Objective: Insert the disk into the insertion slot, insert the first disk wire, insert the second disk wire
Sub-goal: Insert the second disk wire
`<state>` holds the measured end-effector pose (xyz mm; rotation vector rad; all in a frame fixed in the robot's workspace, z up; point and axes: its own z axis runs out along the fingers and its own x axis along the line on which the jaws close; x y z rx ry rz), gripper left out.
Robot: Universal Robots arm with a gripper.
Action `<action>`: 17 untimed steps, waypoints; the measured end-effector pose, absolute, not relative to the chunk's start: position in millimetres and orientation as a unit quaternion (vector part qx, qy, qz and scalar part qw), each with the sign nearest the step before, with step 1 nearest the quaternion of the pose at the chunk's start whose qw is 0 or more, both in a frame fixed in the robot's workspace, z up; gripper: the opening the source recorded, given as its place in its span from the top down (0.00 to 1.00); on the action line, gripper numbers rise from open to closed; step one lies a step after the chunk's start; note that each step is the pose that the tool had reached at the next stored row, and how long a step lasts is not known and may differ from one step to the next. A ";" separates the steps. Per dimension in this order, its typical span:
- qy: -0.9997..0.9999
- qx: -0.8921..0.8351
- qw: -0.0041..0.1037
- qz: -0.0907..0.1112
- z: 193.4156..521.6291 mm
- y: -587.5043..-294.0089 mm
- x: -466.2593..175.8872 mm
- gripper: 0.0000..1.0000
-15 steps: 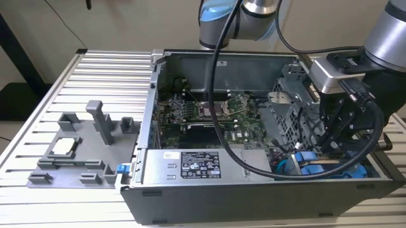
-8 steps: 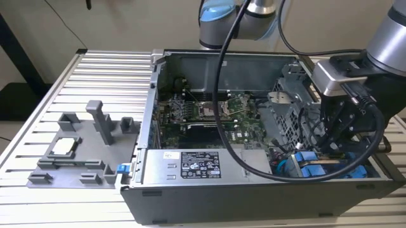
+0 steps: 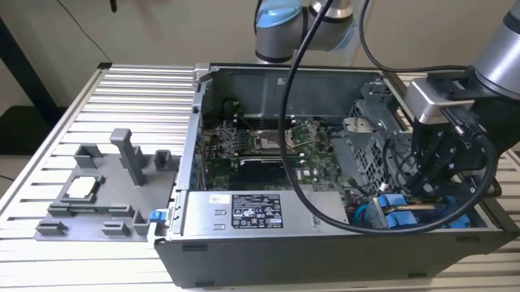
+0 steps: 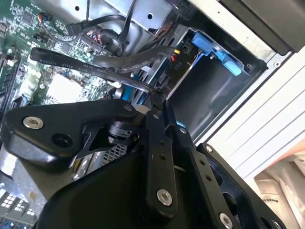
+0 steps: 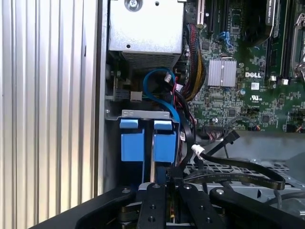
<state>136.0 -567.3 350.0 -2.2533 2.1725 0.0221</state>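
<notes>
Jaws: nearly closed, clamped on a flat black cable; the gripper [image 5: 167,183] hangs low inside the computer case [image 3: 243,255], just above the drive bay.
Gripper position: near corner of the case at the exterior view's right, just beside the blue fittings.
Disk: its blue carrier frame [image 5: 133,143] shows as two bright blue tabs side by side, sitting in the insertion slot [image 5: 143,113]; it looks already seated.
Disk looks: little of the silver-grey body shows, the blue plastic hides it; the tabs look level and flush with each other.
Slot: grey sheet-metal bay between the case wall and the motherboard [image 5: 238,71], on the exterior view's right of the power-supply box [image 3: 252,213].
Wires: a flat black cable [image 5: 248,169] with a white-tipped end [image 5: 198,150] is held in the gripper; a blue cable [image 5: 152,90] loops beyond the tabs.
Step in hand: judged to be the wiring, the disk insertion apparently done.
What the move calls for: squaring a small plug to its port in a cramped corner, with neighbouring cables crowding the path.
</notes>
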 end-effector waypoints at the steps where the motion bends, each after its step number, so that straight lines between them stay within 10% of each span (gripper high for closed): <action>1: 0.694 -0.720 0.005 0.008 349.6 -567.3 137.1 0.84; 17: 0.700 -0.713 -0.006 0.019 342.6 -567.3 149.6 0.84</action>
